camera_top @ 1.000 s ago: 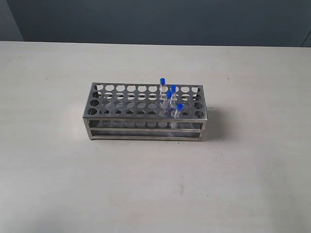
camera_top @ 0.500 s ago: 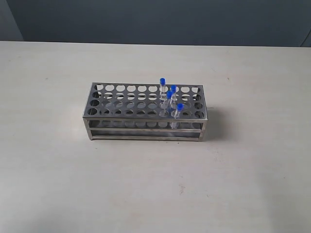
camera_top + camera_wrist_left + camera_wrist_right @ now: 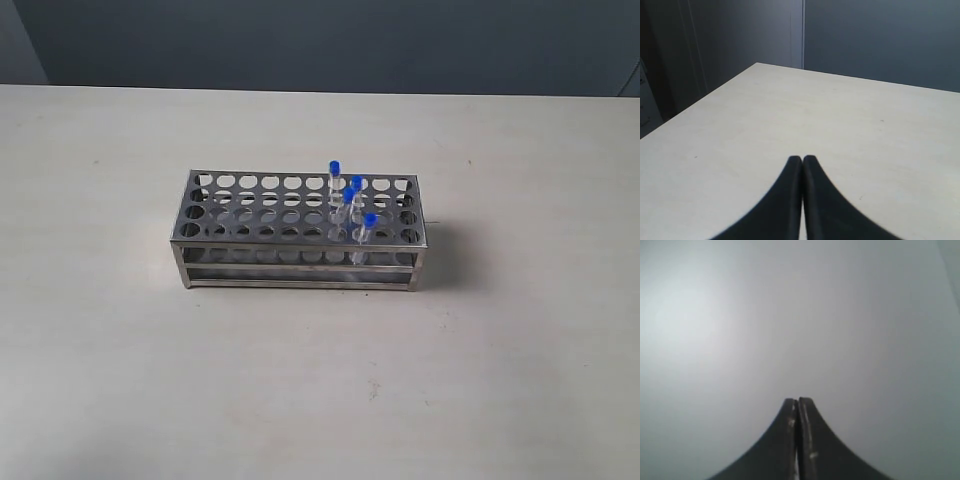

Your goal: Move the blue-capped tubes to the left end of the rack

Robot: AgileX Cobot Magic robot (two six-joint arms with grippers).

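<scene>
The stainless-steel rack (image 3: 240, 208) stands in the middle of the table in the exterior view. Several blue-capped tubes (image 3: 347, 205) stand upright in holes toward its right end; the frontmost (image 3: 368, 226) is in the front row. Neither arm shows in the exterior view. In the left wrist view my left gripper (image 3: 802, 159) is shut, with nothing between its black fingers, over bare table. In the right wrist view my right gripper (image 3: 797, 401) is shut and empty against a plain grey surface. The rack is out of both wrist views.
The pale table (image 3: 120, 350) stretches around the rack on all sides. A dark wall (image 3: 320, 40) runs behind its far edge. The left wrist view shows a table corner (image 3: 757, 65) and dark wall beyond.
</scene>
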